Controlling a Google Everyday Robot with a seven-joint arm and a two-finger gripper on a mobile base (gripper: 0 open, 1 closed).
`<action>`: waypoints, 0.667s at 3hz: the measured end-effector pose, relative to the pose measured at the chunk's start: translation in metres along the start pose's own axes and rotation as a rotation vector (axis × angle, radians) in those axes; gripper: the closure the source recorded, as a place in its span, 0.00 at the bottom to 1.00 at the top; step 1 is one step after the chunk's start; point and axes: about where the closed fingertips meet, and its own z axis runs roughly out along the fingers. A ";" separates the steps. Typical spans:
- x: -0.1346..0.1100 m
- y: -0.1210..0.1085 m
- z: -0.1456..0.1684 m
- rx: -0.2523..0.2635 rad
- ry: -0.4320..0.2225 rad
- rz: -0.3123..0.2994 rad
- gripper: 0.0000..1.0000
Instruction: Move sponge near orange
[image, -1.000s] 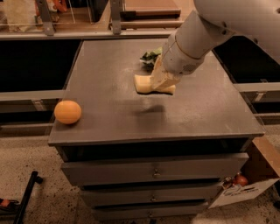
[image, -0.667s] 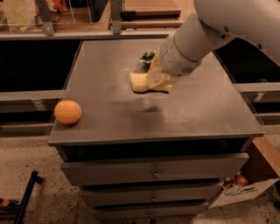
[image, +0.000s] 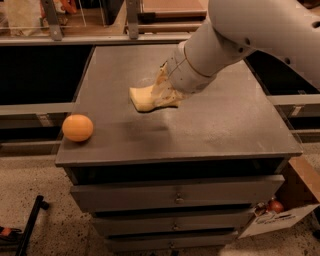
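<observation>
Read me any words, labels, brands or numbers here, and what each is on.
No text is readable.
White cardboard box beside the drawers: dark print, too blurred to read.
Pale yellow foam sponge, held by the gripper over the grey tabletop, and round orange: no markings.

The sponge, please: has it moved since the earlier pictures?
Yes. The sponge, held in the gripper, has moved left over the cabinet top, closer to the orange, which sits unmoved near the front-left corner.
</observation>
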 end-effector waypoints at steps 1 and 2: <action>-0.021 -0.001 0.008 -0.011 -0.034 -0.079 1.00; -0.039 -0.001 0.019 -0.030 -0.063 -0.153 1.00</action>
